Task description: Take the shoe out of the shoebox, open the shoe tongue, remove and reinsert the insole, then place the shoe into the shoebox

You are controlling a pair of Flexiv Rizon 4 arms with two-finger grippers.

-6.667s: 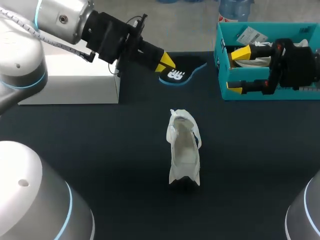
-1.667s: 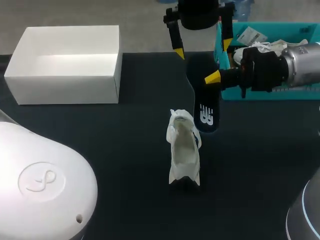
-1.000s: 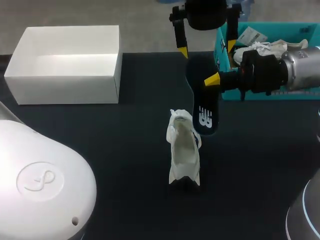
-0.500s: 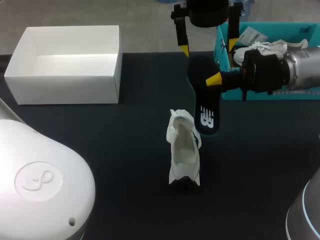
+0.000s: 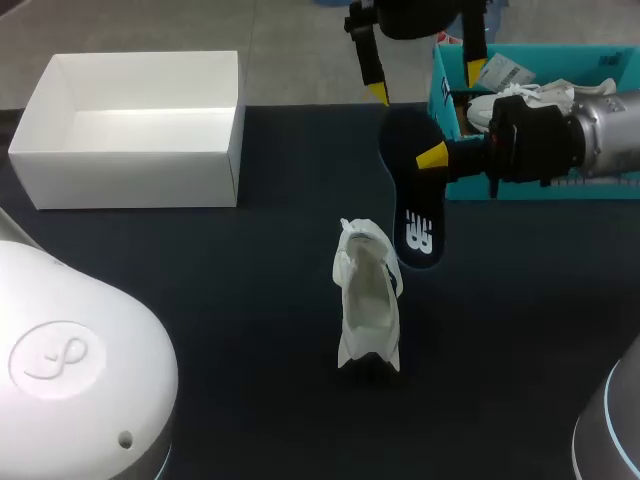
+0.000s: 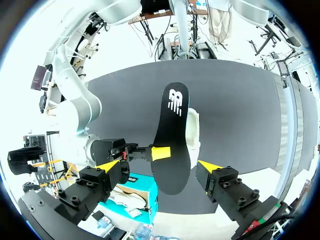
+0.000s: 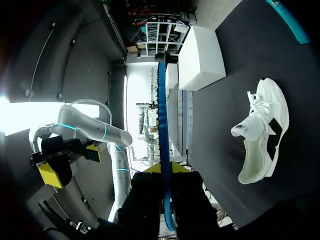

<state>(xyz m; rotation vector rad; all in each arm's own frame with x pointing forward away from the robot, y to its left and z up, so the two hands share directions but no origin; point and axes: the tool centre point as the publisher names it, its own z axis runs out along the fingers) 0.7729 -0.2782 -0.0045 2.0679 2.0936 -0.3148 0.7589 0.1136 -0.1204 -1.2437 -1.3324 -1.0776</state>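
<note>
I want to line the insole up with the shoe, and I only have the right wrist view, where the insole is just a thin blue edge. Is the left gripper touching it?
Observer: No. The left gripper is open, and its fingers stand on either side of the insole without touching it.
Operator: Where is the free end relative to the shoe?
Observer: The logo end is beside the lace end of the shoe, on the right arm's side, not over the opening.
Operator: And the shoebox?
Observer: The white shoebox is open, with nothing inside it.
</note>
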